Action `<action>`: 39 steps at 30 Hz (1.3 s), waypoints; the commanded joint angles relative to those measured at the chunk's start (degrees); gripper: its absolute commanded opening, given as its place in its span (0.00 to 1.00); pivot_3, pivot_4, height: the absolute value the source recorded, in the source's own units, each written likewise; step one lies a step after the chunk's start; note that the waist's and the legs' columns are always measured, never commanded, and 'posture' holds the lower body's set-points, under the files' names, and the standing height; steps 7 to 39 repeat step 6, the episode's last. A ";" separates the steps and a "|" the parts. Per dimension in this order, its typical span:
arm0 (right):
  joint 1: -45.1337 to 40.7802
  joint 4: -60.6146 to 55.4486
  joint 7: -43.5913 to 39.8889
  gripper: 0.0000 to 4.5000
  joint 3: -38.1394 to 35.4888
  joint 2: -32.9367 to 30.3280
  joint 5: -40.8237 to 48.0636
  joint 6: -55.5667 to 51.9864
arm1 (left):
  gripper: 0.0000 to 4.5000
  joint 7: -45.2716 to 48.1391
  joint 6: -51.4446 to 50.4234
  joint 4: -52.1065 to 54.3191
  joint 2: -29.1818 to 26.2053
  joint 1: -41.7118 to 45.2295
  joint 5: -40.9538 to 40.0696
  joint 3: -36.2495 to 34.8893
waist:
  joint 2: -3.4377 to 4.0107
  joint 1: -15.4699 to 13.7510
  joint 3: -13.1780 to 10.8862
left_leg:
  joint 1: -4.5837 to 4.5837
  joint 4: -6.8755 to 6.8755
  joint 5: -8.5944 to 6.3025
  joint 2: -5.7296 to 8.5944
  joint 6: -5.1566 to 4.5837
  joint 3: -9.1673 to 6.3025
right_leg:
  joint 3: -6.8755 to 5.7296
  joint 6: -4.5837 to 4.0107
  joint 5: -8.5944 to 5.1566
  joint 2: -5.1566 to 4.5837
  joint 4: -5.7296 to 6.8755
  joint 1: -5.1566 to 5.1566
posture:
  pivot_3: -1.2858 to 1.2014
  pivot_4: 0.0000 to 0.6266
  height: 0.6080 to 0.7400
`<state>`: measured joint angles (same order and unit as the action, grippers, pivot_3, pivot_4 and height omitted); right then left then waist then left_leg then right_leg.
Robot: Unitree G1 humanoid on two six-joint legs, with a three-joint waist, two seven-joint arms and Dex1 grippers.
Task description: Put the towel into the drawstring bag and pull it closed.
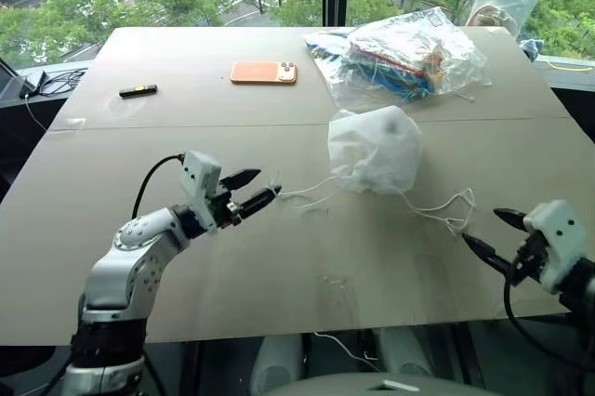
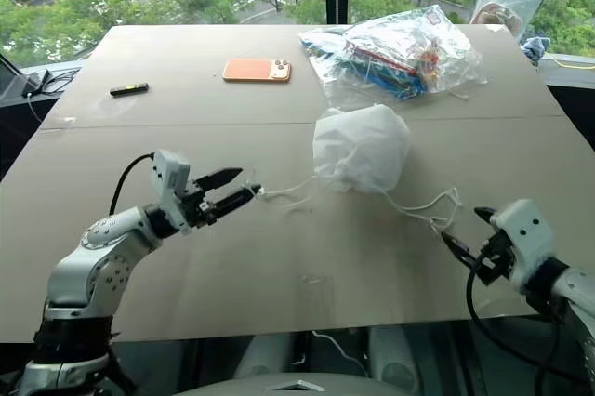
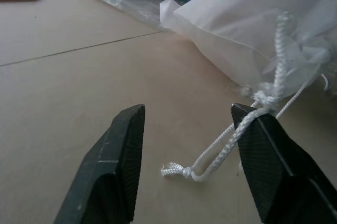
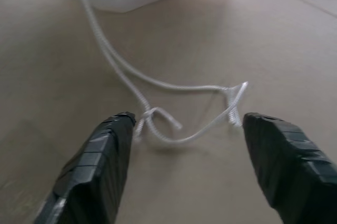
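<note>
Left eye view: drawstring bag (image 1: 376, 149) bulging, mouth cinched, cords slack.

No legible text, label, brand, number or sign in any view. The orange phone (image 1: 264, 72) shows its plain back with no readable mark. Contents of the clear plastic bag (image 1: 409, 54) are colourful, but any print there is too small to read.

Drawstring bag (image 1: 376, 148) is bunched shut, contents hidden (towel not discernible). Clear plastic bag (image 1: 402, 54) contents a colourful jumble, unidentifiable. Small black object (image 1: 138, 91) on the desk (image 1: 279, 257) too small to name. Right wrist view blurred.
</note>
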<state>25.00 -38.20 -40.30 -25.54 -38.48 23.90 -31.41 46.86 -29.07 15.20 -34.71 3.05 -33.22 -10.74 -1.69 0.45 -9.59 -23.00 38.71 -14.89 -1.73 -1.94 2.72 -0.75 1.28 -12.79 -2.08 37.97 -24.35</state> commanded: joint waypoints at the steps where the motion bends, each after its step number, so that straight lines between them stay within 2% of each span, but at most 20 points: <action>1: 4.46 -4.94 -2.58 1.00 -9.01 1.51 3.85 3.28 | 0.98 0.94 -0.46 5.92 -2.77 -3.78 -1.72 -3.59 | 0.02 -0.04 -0.01 | 0.20 -0.06 -0.01 -0.02 -0.01 -0.01 | -0.01 0.13 -0.15 -0.01 -0.04 0.16 | 0.52 0.24 1.00; 6: 7.38 -5.97 -2.43 1.00 -12.70 3.38 5.00 5.36 | 0.98 -0.23 -1.16 7.64 -2.94 -6.20 -2.58 -4.97 | 0.02 -0.13 0.00 | 0.69 -0.07 -0.02 -0.26 0.00 0.02 | -0.03 -0.08 -0.25 -0.08 -0.09 0.58 | 0.52 0.24 1.00; 39: 7.38 -5.97 -2.43 1.00 -12.70 3.38 5.00 5.36 | 0.98 -0.23 -1.16 7.64 -2.94 -6.20 -2.58 -4.97 | 0.02 -0.13 0.00 | 0.69 -0.07 -0.02 -0.26 0.00 0.02 | -0.03 -0.08 -0.25 -0.08 -0.09 0.58 | 0.52 0.24 1.00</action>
